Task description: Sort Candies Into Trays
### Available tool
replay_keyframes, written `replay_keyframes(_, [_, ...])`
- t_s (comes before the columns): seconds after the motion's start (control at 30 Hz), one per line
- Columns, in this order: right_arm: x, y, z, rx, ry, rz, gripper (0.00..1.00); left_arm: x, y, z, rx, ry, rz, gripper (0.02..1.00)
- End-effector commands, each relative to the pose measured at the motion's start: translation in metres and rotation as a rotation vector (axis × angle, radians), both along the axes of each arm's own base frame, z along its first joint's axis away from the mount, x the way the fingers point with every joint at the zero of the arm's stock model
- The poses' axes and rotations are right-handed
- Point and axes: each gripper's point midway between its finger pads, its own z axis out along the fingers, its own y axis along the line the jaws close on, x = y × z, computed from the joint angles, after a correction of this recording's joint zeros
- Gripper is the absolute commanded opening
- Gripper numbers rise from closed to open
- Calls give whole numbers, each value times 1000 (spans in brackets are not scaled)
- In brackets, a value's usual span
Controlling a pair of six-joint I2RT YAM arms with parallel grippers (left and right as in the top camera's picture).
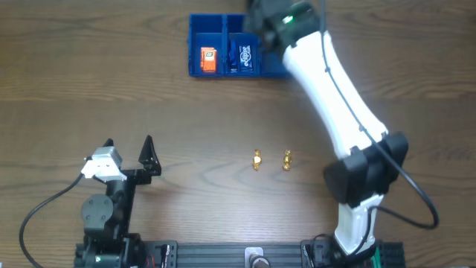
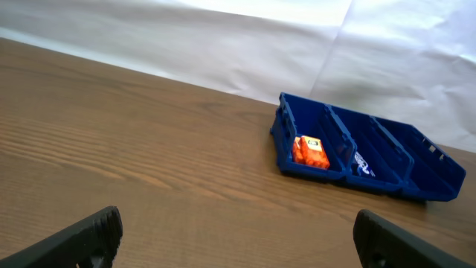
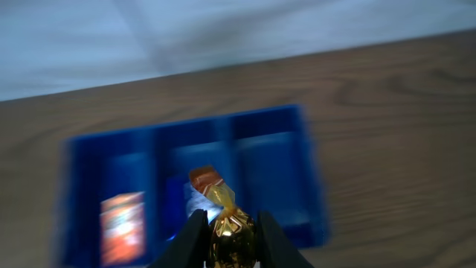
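While right gripper (image 3: 230, 222) grips gold candy (image 3: 232, 234), 3-compartment tray (image 1: 193, 45), orange candy (image 1: 209, 59) inside

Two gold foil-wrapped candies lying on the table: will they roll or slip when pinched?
Likely light: the right tool holds a matching gold foil-wrapped candy by a plain pinch. Shiny foil may slip. Its twisted wrapper end suggests the left table candy and right table candy won't roll far.
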Motion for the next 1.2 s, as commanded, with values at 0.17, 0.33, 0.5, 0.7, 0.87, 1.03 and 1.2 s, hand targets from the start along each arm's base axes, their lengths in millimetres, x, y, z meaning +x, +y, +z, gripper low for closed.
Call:
replay_keyframes(0.17, [31, -25, -107, -37, 187, 13, 176, -1, -1, -16, 22, 49, -8, 998])
replay_keyframes(0.33, [34, -23, -133, -44, 224, 16, 176, -1, -1, -16, 22, 49, -8, 998])
replay_keyframes(0.5, [34, -25, -140, -48, 237, 12, 189, -1, -1, -16, 22, 49, -8, 998])
replay_keyframes(0.7, [36, -25, -143, -49, 236, 12, 566, -1, -1, -16, 22, 49, -8, 998])
replay_keyframes(0.87, [31, -19, -120, -43, 209, 46, 647, -1, -1, -16, 22, 49, -8, 998])
replay_keyframes(1.03, [-5, -8, -54, -36, 170, 91, 680, -1, -1, -16, 22, 49, -8, 998])
replay_keyframes(1.2, [-78, 23, -47, 0, 243, 173, 794, -1, -1, -16, 22, 49, -8, 996])
